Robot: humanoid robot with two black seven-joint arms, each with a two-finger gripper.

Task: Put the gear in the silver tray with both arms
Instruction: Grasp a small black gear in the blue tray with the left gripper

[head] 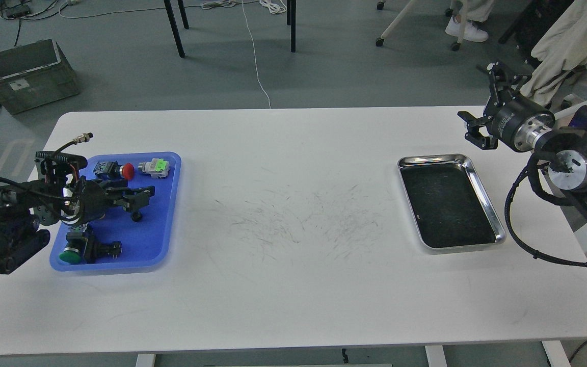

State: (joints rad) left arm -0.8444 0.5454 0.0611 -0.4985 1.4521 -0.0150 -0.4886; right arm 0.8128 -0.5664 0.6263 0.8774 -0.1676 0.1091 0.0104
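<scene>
Left claw (138, 199) is down over the blue tray (163, 232), fingers pointing right across the tray, and honestly it's all black on black so I can't tell how wide it's spread or whether it's got anything; there's a small dark bit (136, 217) just below the fingertips, can't say if they touch. Right claw (482, 109) hangs in the air over the far right part of the counter (293, 229), fingers splayed apart, clearly released and holding nothing. The counter is white with a patch of fine dark scratches in the middle. Blue tray sits on the left end with a few parts in it: a red-button switch (117, 170), a grey piece with a green tab (155, 167), and a green-button switch (82, 251) near the front corner. Behind the counter it's grey floor, a grey crate (28, 75) off to the left, some black chair or stand legs, a white cable (257, 61) trailing across the floor, and someone's white shoe (465, 29) at the top right. The silver tray (482, 176) is on the right side of the counter, well apart from the blue one, lying flat and slightly skewed, shiny rim with rounded corners and a dark scuffed bottom, nothing in it.
</scene>
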